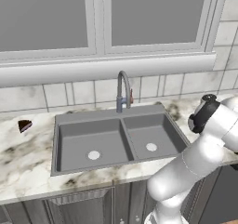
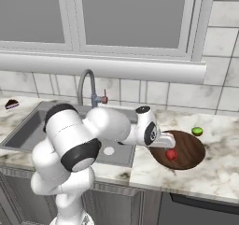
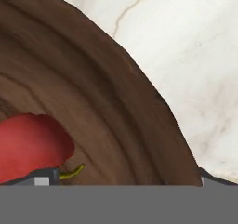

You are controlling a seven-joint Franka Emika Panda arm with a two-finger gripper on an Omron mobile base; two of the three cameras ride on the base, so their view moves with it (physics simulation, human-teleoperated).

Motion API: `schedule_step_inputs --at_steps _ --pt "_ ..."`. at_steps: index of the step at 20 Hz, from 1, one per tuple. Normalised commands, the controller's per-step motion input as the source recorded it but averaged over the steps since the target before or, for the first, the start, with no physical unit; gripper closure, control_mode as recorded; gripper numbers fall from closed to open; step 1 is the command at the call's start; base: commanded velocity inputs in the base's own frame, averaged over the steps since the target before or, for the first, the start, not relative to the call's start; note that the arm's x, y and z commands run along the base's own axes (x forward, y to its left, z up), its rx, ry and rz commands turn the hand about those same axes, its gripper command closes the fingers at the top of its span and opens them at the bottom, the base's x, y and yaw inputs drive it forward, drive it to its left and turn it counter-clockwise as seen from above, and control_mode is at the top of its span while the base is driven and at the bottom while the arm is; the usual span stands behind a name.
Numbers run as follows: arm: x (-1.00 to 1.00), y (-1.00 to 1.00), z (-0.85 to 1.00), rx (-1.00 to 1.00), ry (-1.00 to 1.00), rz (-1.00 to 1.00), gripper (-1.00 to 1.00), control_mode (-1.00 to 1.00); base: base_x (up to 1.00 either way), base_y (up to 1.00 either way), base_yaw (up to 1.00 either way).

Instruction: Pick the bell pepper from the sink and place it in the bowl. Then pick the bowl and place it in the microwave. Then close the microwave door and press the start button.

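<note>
Right base view: end effector (image 2: pixel 173 144) is hanging wide apart over the bowl (image 2: pixel 189 154), gripping nothing. Bell pepper (image 2: pixel 172 154) is lying inside the bowl on the counter (image 2: pixel 219 172), judged freshly released for carrying.

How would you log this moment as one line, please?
stage: pepper placed | bell pepper: in bowl | pincer: open, over bowl | next: grasp bowl

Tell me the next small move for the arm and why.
Probably shift the open gripper toward the rim of the bowl to grasp it. The bell pepper already lies inside the bowl on the counter, released, and both basins of the sink look empty, so the bowl is likely next.
</note>
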Motion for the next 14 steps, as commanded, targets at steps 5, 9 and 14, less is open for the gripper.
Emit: schedule_step_inputs --at_steps 5,9,14 --pt "0.00 -0.06 -0.31 0.00 0.00 0.02 1.00 -1.00 0.00 0.00 0.00" --pt "-0.04 0.00 -0.01 0.00 0.00 0.00 1.00 -1.00 0.00 0.00 0.00" --pt "-0.22 -0.01 0.13 -0.05 -0.03 0.02 1.00 -1.00 0.00 0.00 0.00"
